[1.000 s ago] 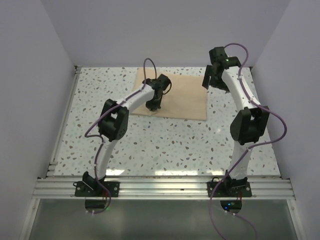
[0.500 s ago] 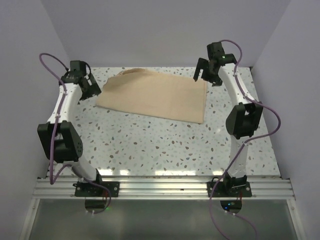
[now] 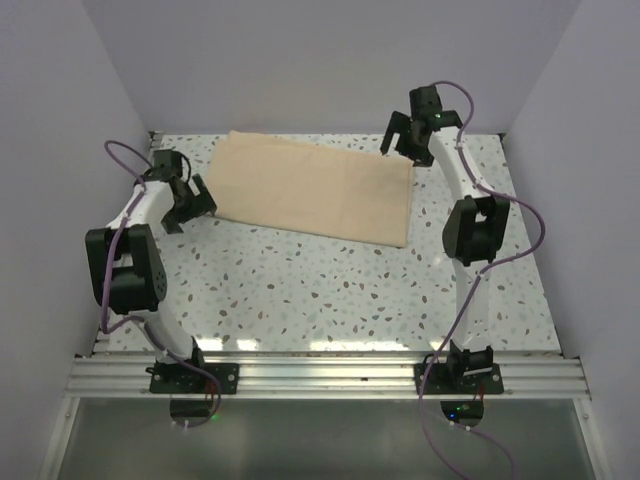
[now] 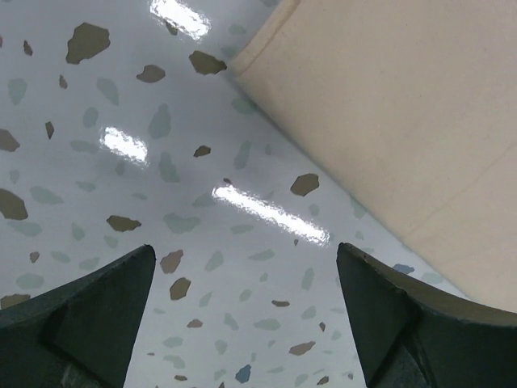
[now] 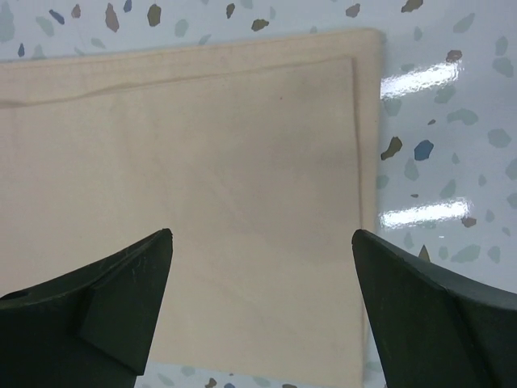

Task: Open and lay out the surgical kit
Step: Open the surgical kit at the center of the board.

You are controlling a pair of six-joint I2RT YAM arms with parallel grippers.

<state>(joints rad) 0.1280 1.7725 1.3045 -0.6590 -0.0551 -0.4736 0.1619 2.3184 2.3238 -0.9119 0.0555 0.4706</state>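
A speckled terrazzo-style table (image 3: 330, 290) sits boxed in by plain lilac walls (image 3: 330, 60), with your two arms rising from its near edge. The beige cloth wrap (image 3: 315, 195) lies flat on the far middle of the table, a wide, roughly rectangular sheet with stitched hems along its edges. Your left gripper (image 3: 190, 203) hangs just off the wrap's left edge, over bare table. Its jaws are spread wide and hold nothing. Your right gripper (image 3: 400, 143) hovers above the wrap's far right corner, jaws equally wide apart and empty. The wrist view shows the cloth between them but untouched. No steel tray or instruments show in any view, and the cloth shows no clear bulge. Judging from this, the wrap is spread out only in part and likely has folds left. The kit's contents are not yet uncovered or laid out, so most of the task remains.
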